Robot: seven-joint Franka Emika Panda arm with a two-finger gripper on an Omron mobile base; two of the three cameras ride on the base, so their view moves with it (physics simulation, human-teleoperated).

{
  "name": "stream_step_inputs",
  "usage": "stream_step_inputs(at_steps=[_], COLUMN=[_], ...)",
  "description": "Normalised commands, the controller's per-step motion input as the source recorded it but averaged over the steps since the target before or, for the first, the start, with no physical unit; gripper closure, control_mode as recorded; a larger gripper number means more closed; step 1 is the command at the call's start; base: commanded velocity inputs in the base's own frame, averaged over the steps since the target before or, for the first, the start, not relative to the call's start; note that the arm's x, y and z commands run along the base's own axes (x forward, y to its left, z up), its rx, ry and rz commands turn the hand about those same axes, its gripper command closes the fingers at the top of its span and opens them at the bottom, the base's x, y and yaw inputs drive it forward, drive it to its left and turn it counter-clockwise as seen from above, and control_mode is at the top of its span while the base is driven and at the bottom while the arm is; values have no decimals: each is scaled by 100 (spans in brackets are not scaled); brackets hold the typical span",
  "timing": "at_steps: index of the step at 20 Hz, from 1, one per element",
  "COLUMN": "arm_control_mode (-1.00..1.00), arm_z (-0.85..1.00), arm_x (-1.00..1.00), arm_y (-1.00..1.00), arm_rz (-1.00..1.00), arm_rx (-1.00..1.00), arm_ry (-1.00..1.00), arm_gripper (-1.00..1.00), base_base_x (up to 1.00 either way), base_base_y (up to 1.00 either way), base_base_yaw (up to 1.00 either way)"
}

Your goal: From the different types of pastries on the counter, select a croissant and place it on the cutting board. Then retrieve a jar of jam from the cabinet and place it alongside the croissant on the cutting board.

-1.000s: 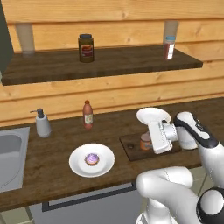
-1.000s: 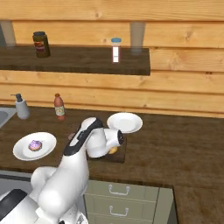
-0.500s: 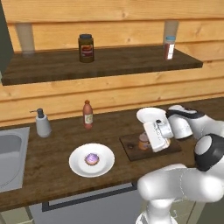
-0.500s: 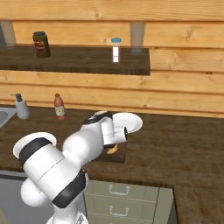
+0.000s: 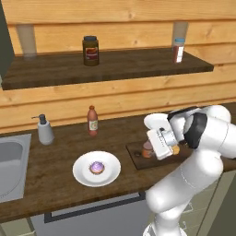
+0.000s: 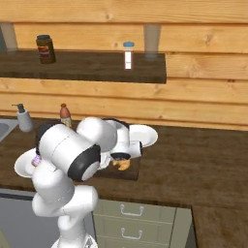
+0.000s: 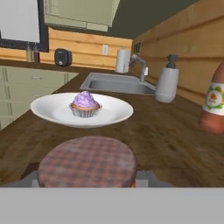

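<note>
The jam jar [image 5: 147, 147], with a red checked lid [image 7: 85, 161], stands low over the left part of the dark cutting board [image 5: 136, 157]. My gripper [image 5: 150, 150] reaches it from the right and is shut on it. Grey fingertips [image 7: 142, 176] show at both sides of the lid. The croissant [image 6: 121, 165] lies on the board [image 6: 131, 173] just right of my hand, and shows as an orange bit [image 5: 176, 149] behind the wrist. Whether the jar's base touches the board is hidden.
A white plate [image 5: 82, 174] with a purple cupcake [image 7: 85, 105] sits left of the board. Behind it are a red bottle [image 5: 92, 120], a soap dispenser [image 5: 44, 130] and the sink [image 5: 10, 162]. Another white plate [image 6: 147, 135] lies behind the board. The shelf carries a dark jar [image 5: 91, 50] and a shaker [image 5: 178, 50].
The arm's elbow has swung round to the right and up. The hand with the jar has edged slightly left over the board.
</note>
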Motion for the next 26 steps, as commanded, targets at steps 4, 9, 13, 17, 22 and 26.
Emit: stream_step_inputs(at_steps=[4, 9, 13, 17, 22, 26], arm_control_mode=[-100, -100, -100, -100, -100, -100], arm_z=[-25, -24, -38, -44, -23, 4], arm_x=[21, 23, 0, 0, 0, 0], arm_y=[10, 3, 13, 24, 8, 1], arm_rz=[0, 0, 0, 0, 0, 0], arm_rx=[0, 0, 0, 0, 0, 0], arm_ry=[0, 0, -4, -9, -8, 0], arm_gripper=[100, 100, 100, -100, -100, -100], base_base_x=[0, 0, 0, 0, 0, 0], base_base_y=[0, 0, 0, 0, 0, 0], base_base_yaw=[0, 0, 0, 0, 0, 0])
